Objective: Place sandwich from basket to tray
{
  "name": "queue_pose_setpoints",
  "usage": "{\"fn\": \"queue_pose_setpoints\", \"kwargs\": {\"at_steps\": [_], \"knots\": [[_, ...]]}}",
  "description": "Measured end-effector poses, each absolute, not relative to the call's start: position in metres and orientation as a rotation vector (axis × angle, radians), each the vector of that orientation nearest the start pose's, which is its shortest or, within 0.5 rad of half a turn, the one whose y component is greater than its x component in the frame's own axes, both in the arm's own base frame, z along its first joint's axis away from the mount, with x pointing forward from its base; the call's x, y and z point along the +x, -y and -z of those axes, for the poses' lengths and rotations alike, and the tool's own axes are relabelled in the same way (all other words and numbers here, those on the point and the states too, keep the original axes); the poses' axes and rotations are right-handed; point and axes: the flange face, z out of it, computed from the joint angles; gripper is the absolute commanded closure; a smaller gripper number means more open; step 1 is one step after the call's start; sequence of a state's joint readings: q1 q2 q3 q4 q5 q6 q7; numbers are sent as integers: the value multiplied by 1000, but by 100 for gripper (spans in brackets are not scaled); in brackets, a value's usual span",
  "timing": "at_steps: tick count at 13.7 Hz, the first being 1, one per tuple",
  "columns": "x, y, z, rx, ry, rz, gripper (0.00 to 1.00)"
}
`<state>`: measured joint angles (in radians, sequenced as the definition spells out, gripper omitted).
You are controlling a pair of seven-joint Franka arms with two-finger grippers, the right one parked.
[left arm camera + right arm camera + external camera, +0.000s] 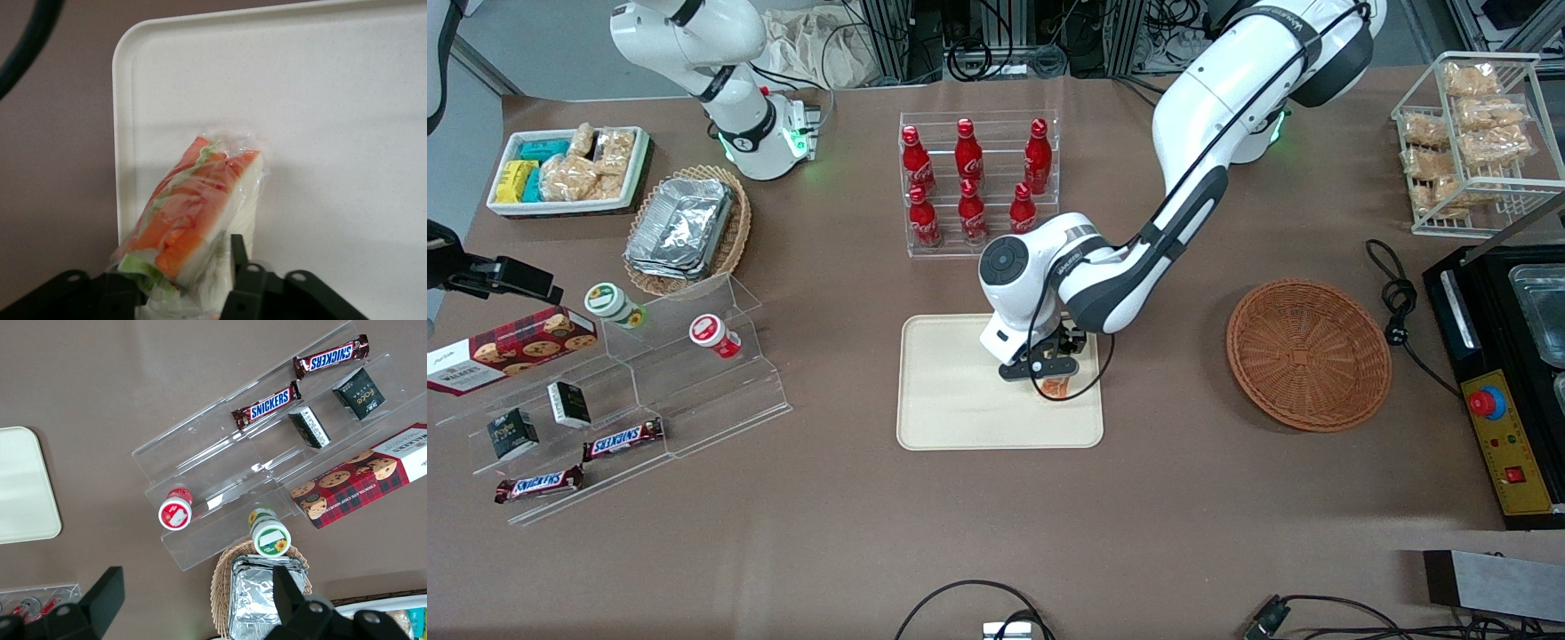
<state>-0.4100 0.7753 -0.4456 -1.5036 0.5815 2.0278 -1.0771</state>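
Observation:
The sandwich (1056, 388), a clear-wrapped wedge with orange filling, is low over the cream tray (951, 391), near the tray's rim toward the working arm's end. My left gripper (1054, 372) comes down on it from above. In the left wrist view the sandwich (193, 207) sits between the black fingers (237, 257), and the gripper (181, 268) is shut on it. Its lower end looks to rest on or just above the tray (333, 100). The round reddish-brown basket (1307, 354) stands empty toward the working arm's end of the table.
A clear rack of red bottles (978, 182) stands farther from the front camera than the tray. A black machine (1507, 373) and its cable (1396, 302) lie beside the basket. A stepped acrylic shelf (685, 373) with snacks lies toward the parked arm's end.

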Motion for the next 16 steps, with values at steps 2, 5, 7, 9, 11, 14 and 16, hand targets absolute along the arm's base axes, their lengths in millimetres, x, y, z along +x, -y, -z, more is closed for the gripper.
{"fn": "queue_pose_setpoints", "kwargs": {"at_steps": [2,5,7,9,11,14,16], "knots": [[517,470,-229,-2914,15,98,0],[524,470,-237,-2924,30,119,0],[531,469,-249,-2927,50,138,0],[538,465,-263,-2925,71,158,0],[548,458,-285,-2941,113,185,0],[570,424,-338,-2938,197,195,0],[585,391,-382,-2902,240,195,0]]}}
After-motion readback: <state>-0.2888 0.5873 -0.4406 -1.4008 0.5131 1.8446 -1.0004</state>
